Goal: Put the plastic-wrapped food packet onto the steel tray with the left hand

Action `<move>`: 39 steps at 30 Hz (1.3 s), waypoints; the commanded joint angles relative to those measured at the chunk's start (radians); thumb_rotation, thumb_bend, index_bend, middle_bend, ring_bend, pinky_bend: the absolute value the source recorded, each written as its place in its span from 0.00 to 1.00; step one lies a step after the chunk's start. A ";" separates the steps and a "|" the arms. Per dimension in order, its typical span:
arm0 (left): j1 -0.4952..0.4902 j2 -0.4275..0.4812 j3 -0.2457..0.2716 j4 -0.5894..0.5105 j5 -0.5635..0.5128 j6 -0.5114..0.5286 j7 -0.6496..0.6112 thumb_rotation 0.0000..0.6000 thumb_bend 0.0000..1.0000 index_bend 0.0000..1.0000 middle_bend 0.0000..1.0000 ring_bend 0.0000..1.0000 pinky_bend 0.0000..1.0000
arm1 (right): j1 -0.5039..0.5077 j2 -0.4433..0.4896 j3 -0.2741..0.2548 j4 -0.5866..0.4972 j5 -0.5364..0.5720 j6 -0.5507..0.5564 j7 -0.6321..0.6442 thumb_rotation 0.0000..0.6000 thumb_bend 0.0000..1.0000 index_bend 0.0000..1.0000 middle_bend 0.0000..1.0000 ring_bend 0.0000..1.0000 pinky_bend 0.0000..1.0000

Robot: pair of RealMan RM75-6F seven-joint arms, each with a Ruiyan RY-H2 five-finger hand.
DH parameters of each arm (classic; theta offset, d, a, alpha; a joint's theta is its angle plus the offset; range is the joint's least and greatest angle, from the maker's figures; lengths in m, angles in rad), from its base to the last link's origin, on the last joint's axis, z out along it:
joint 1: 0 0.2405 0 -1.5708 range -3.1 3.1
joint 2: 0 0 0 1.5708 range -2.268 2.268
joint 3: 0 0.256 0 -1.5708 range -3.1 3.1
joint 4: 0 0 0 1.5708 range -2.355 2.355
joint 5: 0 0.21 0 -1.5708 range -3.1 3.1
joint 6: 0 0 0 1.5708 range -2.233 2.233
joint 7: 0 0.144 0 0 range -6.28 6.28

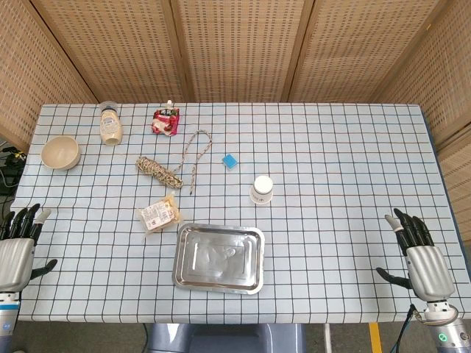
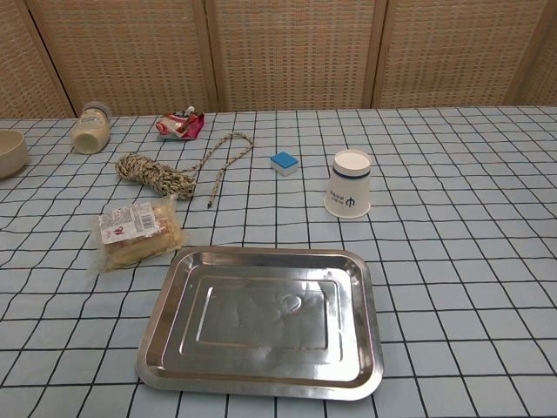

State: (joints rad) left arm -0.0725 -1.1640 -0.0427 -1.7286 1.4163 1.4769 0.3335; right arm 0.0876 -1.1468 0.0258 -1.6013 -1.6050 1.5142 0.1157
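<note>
The plastic-wrapped food packet (image 1: pixel 159 212) (image 2: pixel 135 232) lies flat on the checked cloth, just left of the steel tray's far left corner. The steel tray (image 1: pixel 219 257) (image 2: pixel 261 373) sits empty near the table's front edge. My left hand (image 1: pixel 18 246) hovers above the table's left edge, fingers apart and holding nothing, well left of the packet. At the right front my right hand (image 1: pixel 418 251) is likewise spread and empty. Neither hand appears in the chest view.
Behind the packet lie a coil of rope (image 1: pixel 157 169) (image 2: pixel 158 173), a red pouch (image 1: pixel 165 121), a sauce bottle (image 1: pixel 110 123) and a beige bowl (image 1: pixel 60 153). A blue block (image 1: pixel 231 161) and a white paper cup (image 1: pixel 263 188) (image 2: pixel 349 184) stand beyond the tray.
</note>
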 commanded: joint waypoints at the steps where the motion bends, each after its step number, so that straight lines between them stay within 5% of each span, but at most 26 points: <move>1: -0.001 0.000 0.002 -0.001 -0.001 -0.003 0.002 1.00 0.01 0.00 0.00 0.00 0.00 | -0.001 0.001 0.000 0.000 0.001 0.002 0.002 1.00 0.05 0.00 0.00 0.00 0.00; 11: -0.013 0.000 0.002 -0.007 0.002 -0.021 -0.010 1.00 0.01 0.00 0.00 0.00 0.00 | 0.000 0.007 0.002 -0.004 0.003 -0.001 0.018 1.00 0.05 0.00 0.00 0.00 0.00; 18: -0.084 0.019 -0.024 -0.039 -0.037 -0.126 0.023 1.00 0.01 0.00 0.00 0.00 0.00 | -0.002 0.017 0.006 -0.007 0.012 0.000 0.040 1.00 0.05 0.00 0.00 0.00 0.00; 30: -0.338 -0.008 -0.088 -0.055 -0.149 -0.445 0.193 1.00 0.00 0.00 0.00 0.00 0.00 | -0.004 0.031 0.012 -0.008 0.020 0.004 0.081 1.00 0.05 0.00 0.00 0.00 0.00; 39: -0.492 -0.108 -0.097 0.008 -0.296 -0.572 0.377 1.00 0.00 0.00 0.00 0.00 0.00 | -0.002 0.036 0.018 -0.002 0.036 -0.005 0.104 1.00 0.04 0.00 0.00 0.00 0.00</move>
State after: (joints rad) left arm -0.5215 -1.2361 -0.1355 -1.7428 1.1721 0.9356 0.6588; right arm 0.0856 -1.1110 0.0439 -1.6034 -1.5692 1.5092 0.2193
